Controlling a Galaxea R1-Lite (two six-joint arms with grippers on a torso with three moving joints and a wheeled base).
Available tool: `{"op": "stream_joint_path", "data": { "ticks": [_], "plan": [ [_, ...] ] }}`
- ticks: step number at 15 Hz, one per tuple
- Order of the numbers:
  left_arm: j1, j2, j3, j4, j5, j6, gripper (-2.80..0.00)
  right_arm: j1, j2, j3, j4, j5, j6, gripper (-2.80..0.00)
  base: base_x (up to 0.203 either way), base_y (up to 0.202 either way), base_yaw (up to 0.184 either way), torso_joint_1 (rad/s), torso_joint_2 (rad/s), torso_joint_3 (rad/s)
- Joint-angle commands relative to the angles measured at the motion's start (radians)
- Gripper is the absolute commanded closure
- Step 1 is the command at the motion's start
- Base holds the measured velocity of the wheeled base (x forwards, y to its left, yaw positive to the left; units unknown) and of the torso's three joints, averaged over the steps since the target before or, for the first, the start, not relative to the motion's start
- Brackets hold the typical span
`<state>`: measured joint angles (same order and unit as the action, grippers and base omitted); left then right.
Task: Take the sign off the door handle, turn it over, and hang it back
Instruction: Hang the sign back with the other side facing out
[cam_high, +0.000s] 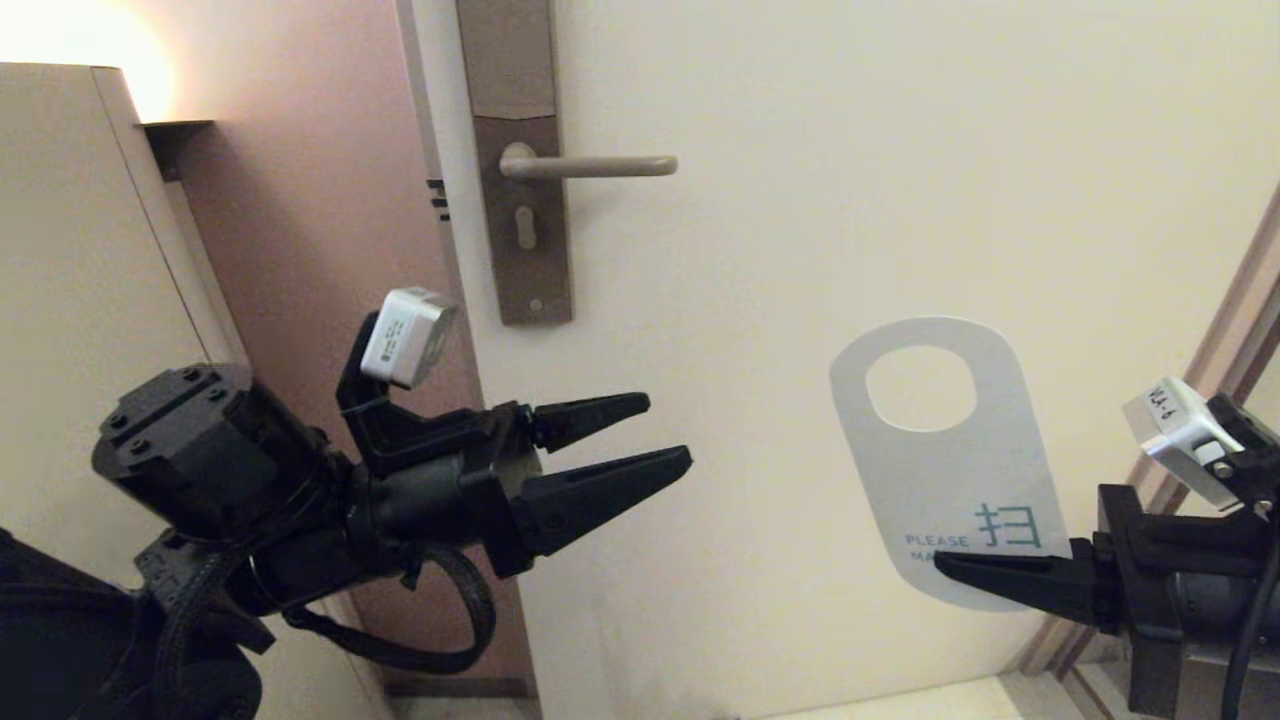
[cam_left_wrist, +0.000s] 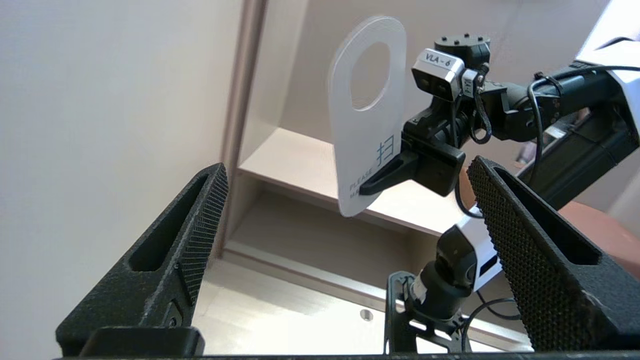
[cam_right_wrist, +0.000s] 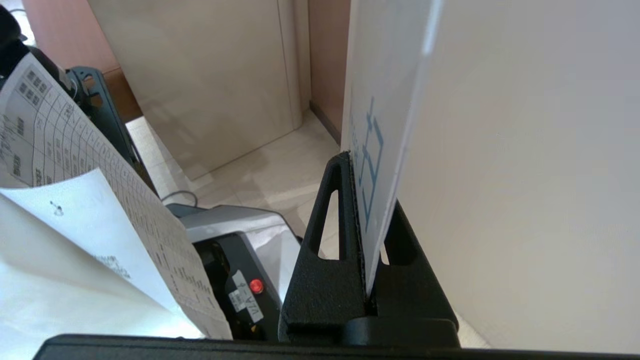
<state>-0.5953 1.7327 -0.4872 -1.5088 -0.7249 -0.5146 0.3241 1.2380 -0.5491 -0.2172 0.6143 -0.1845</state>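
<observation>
Right gripper (cam_high: 950, 568) was clamped on the sign's (cam_high: 945, 455) lower end, white face out, hole up, off the door handle (cam_high: 588, 166) and well below-right of it, while left gripper (cam_high: 665, 437) hung agape, apart from it.

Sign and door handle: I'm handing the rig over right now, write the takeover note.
Right gripper: shut on the sign's lower end, holding it upright in front of the door, hole on top, white "PLEASE MAKE UP ROOM" face toward the head camera.
Left gripper: open, holding nothing, raised below the door handle.
Done: sign is off the handle, which is bare.
Left: hang the sign back by its hole.
</observation>
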Motion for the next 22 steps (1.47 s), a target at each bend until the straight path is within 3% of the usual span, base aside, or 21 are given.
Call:
{"op": "stream_joint_path", "data": {
  "ticks": [1,6,8,10,13,14,18,22],
  "plan": [
    [0.025,-0.058,0.043,-0.008,-0.003,0.0,0.0,-0.01,-0.006,0.007,-0.002,0.004,-0.001,0.0,0.0,0.0,0.0,0.0,0.0,0.0],
    [0.122,-0.159,0.151,0.01,-0.004,0.016,0.0,-0.036,-0.008,0.015,-0.002,0.004,-0.001,0.0,0.0,0.0,0.0,0.0,0.0,0.0],
    [0.185,-0.177,0.18,0.022,-0.004,0.087,0.0,-0.039,-0.006,0.014,-0.002,0.004,-0.003,0.0,0.0,0.0,0.0,0.0,0.0,0.0],
    [0.246,-0.22,0.199,0.11,0.009,0.201,0.0,-0.042,-0.006,0.014,-0.002,0.004,-0.002,0.0,0.0,0.0,0.0,0.0,0.0,0.0],
    [0.345,-0.295,0.213,0.307,0.132,0.407,0.0,-0.056,-0.007,0.015,-0.002,0.004,-0.003,0.0,0.0,0.0,0.0,0.0,0.0,0.0],
    [0.372,-0.316,0.216,0.352,0.184,0.449,0.0,-0.062,-0.008,0.015,-0.002,0.004,-0.003,0.0,0.0,0.0,0.0,0.0,0.0,0.0],
    [0.477,-0.404,0.256,0.423,0.353,0.511,0.0,-0.076,-0.022,0.018,-0.002,0.002,-0.003,0.0,0.0,0.0,0.0,0.0,0.0,0.0],
    [0.581,-0.514,0.363,0.426,0.4,0.513,0.0,-0.083,-0.025,0.025,-0.002,0.002,-0.003,0.0,0.0,0.0,0.0,0.0,0.0,0.0]
  ]
}}
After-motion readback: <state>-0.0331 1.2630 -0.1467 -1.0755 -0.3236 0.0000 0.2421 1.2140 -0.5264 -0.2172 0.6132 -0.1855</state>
